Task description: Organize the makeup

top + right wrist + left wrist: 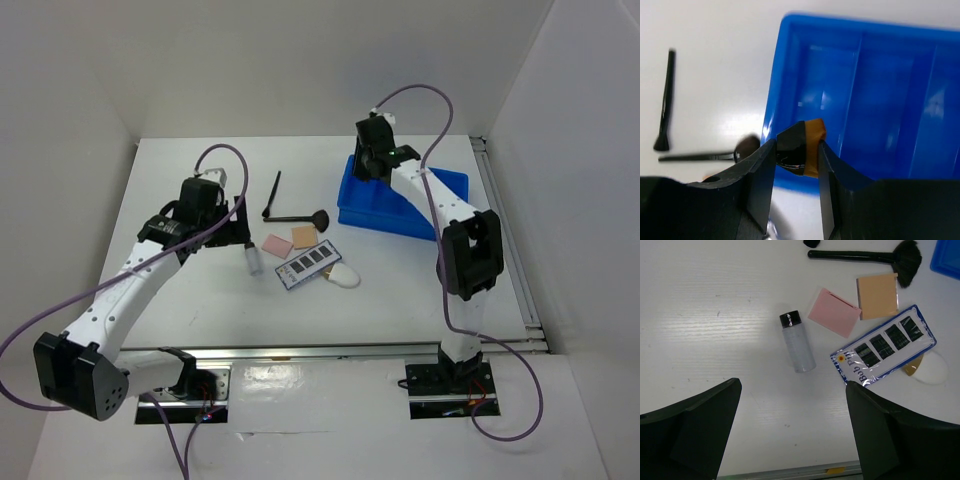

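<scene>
1. Starting at the near edge of the desk (400,310), I find the white oval sponge (345,277) closest to me, about midway along. It sits against the near right corner of the card of bobby pins (307,264).
2. The card lies at a slant, its dark bunches in a row inside a blue-edged sleeve.
3. To its left the clear vial (797,342) lies on its side, apart from the card, with its black cap turned toward the far edge.
4. My left gripper (792,390) hangs over the desk near the vial. Its fingers are spread wide, with nothing between them.
5. Beyond the card are the pink pad (834,312) and, just beside it on the right, the tan pad (877,296), both flat on the desk.
6. Farther back the fan brush (865,256) lies crosswise, its bristles toward the right. The thin brush (272,195) runs from near that brush's handle end off toward the far edge. I cannot tell whether the two touch.
7. The blue tray (890,100) sits toward the far right corner of the desk.
8. My right gripper (796,147) is over the tray's left wall, pinching a small black-and-tan item (807,145). I cannot make out what it is.
</scene>
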Available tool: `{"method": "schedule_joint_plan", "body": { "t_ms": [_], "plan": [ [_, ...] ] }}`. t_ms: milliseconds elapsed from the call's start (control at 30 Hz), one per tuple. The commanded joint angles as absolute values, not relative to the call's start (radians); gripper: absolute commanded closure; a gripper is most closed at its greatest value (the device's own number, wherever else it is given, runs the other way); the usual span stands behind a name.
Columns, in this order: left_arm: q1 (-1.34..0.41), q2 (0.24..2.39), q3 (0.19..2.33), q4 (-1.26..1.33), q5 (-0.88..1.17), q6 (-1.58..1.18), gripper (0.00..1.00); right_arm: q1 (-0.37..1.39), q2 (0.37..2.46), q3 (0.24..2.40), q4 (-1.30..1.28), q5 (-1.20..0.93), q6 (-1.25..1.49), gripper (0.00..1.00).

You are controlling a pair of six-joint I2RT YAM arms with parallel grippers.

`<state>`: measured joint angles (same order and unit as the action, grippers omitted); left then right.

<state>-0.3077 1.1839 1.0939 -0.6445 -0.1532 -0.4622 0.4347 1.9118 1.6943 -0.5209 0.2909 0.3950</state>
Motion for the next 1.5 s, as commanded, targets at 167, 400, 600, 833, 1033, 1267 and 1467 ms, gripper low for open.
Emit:
{"method": "schedule_joint_plan", "body": {
  "t_ms": [167,400,600,833,1033,1267,1467],
  "plan": [
    [-0.328,1.223,1.15,-0.614,-0.123,-0.42,0.0,0.368,2.131,1.922,-0.472,0.212,0.35,0.65],
    [-0.337,1.232,1.161,-0.624,-0.143,-0.42,0.0,0.348,2.169,2.023,-0.518,0.222,0.341,0.12],
    [-0.337,1.252,1.161,-0.624,-0.215,-0.42,0.0,0.437,1.987,1.87,-0.459,0.267,0.319,0.17],
    [-0.337,1.322,1.258,-0.67,-0.32,-0.535,0.0,0.572,1.98,1.813,-0.42,0.181,0.307,0.4],
    [-0.337,1.258,1.252,-0.727,-0.439,-0.64,0.0,0.637,2.275,2.166,-0.514,0.16,0.316,0.23],
    [-0.337,1.109,1.195,-0.661,-0.457,-0.6,0.0,0.655,2.494,2.364,-0.456,0.123,0.416,0.15],
    [-0.337,1.088,1.177,-0.652,-0.425,-0.591,0.0,0.71,2.618,2.439,-0.324,0.187,0.405,0.19]
  ]
}}
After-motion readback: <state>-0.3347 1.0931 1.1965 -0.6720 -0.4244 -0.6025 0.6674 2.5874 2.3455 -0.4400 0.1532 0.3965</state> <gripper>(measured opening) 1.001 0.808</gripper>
